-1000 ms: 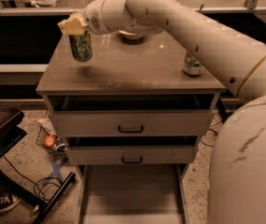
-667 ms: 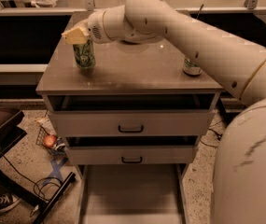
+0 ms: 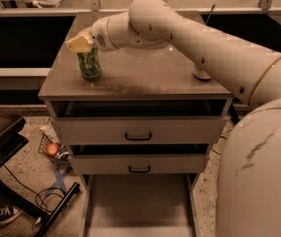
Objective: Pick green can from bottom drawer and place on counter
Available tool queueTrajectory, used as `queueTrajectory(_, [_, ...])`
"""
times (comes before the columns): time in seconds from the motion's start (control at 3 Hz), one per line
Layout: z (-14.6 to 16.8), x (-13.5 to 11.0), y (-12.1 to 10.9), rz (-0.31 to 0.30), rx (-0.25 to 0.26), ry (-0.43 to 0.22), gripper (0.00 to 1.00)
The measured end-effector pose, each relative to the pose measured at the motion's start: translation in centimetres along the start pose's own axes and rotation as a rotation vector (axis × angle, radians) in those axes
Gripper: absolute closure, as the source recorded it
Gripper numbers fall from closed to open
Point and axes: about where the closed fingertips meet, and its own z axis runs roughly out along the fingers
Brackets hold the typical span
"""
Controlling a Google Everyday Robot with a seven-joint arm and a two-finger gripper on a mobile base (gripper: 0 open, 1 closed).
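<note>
Speckled flooring and a dark recess behind frame the station, with cables and a shoe lying at lower left. Largest item present is the robot's pale arm, which reaches from the right foreground across to the front left part of the cabinet top. Next is the three-drawer cabinet itself; its bench is glossy grey-brown with an overhanging edge. The bottom drawer stands pulled fully out, floor bare where visible, consistent with the can having been removed from it. The two upper drawers sit slightly proud of the frame. The green can stands upright on the bench near the left front corner, base apparently in contact with the surface. The hand sits at the can's top, approaching from the right and above; whether it pinches the can or has let go, I cannot tell. Judgement: placement is at or near completion, release and withdrawal outstanding. A second small object stands near the bench's right edge, partly hidden by the arm.
</note>
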Motion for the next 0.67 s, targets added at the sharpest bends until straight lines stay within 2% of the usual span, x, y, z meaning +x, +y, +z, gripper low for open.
queueTrajectory(0.67, [0.04, -0.36, 0.17, 0.000, -0.004, 0.000, 0.39])
